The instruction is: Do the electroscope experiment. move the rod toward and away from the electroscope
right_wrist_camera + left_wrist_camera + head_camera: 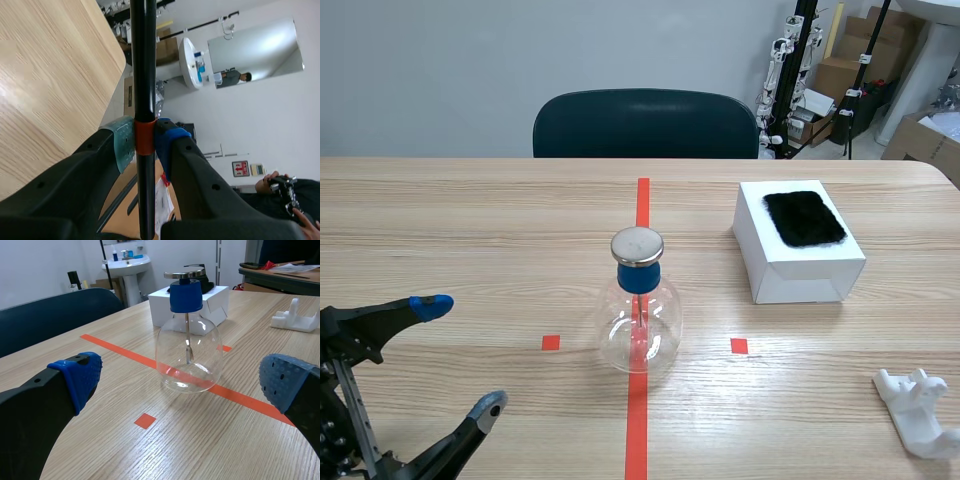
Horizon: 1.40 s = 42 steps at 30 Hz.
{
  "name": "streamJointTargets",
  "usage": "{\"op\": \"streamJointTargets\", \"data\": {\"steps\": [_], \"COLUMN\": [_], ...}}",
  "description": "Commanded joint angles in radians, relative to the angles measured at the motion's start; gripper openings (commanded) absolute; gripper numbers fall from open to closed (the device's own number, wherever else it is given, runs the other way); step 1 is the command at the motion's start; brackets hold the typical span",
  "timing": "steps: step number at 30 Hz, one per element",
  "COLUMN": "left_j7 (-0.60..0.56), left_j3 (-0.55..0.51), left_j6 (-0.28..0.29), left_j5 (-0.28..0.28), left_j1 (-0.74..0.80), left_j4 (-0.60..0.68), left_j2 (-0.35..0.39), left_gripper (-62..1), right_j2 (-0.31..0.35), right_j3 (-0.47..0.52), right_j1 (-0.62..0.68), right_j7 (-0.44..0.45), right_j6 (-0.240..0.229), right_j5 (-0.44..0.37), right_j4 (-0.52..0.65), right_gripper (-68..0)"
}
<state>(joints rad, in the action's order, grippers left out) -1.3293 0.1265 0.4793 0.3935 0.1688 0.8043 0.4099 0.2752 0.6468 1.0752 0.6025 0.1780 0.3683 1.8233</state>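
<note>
Rod (144,75): black, thin, with an orange band, clamped at that band between the pads of the right claw (145,142). It is held up off the table (470,220), over its edge as seen from the right wrist; neither rod nor right claw shows in the scene view.

Electroscope (639,300): clear glass flask, upright mid-table on the long red tape line, with a blue stopper in the neck and a flat metal disc on top. Inside the flask a thin metal stem hangs down from the stopper; leaf at its end, too small to tell more. Nothing touches it.

Left claw (460,355): low at the near left of the table, fingers wide apart and holding nothing, with the flask ahead of it.

White box (800,265): closed, right of the flask and apart from it, with a black fur patch (804,217) lying on its lid. Contents not visible.

White plastic stand (920,410) sits at the near right of the table. Dark chair (645,125) behind the far edge.
</note>
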Motion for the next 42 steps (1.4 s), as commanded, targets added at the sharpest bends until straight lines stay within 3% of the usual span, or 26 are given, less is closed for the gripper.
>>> {"op": "streamJointTargets", "data": {"steps": [1,10,15,21,27,32,35,42], "left_j7": [-0.014,-0.014,-0.014,-0.014,-0.014,-0.014,-0.014,-0.014], "left_j3": [-0.002,-0.002,-0.002,-0.002,-0.002,-0.002,-0.002,-0.002], "left_j6": [-0.001,-0.001,-0.001,-0.001,-0.001,-0.001,-0.001,-0.001], "left_j5": [-0.008,-0.008,-0.008,-0.008,-0.008,-0.008,-0.008,-0.008], "left_j1": [-0.003,-0.003,-0.003,-0.003,-0.003,-0.003,-0.003,-0.003], "left_j4": [0.006,0.006,0.006,0.006,0.006,0.006,0.006,0.006], "left_j2": [0.001,0.001,0.001,0.001,0.001,0.001,0.001,0.001], "left_gripper": [1.4,1.4,1.4,1.4,1.4,1.4,1.4,1.4], "right_j2": [0.025,0.147,0.218,0.299,0.381,0.386,0.386,0.386], "right_j3": [0.015,0.001,-0.078,-0.245,-0.475,-0.645,-0.719,-0.803], "right_j1": [-0.014,-0.135,-0.208,-0.298,-0.397,-0.483,-0.516,-0.558], "right_j7": [-0.010,-0.088,-0.200,-0.372,-0.521,-0.605,-0.651,-0.717], "right_j6": [0.011,0.015,0.015,0.015,0.014,0.010,-0.039,-0.114], "right_j5": [-0.014,0.017,0.109,0.238,0.442,0.601,0.684,0.774], "right_j4": [0.010,0.014,0.069,0.166,0.202,0.200,0.199,0.192], "right_gripper": [-66.9,-66.9,-66.9,-66.9,-66.9,-66.9,-67.0,-67.1]}}
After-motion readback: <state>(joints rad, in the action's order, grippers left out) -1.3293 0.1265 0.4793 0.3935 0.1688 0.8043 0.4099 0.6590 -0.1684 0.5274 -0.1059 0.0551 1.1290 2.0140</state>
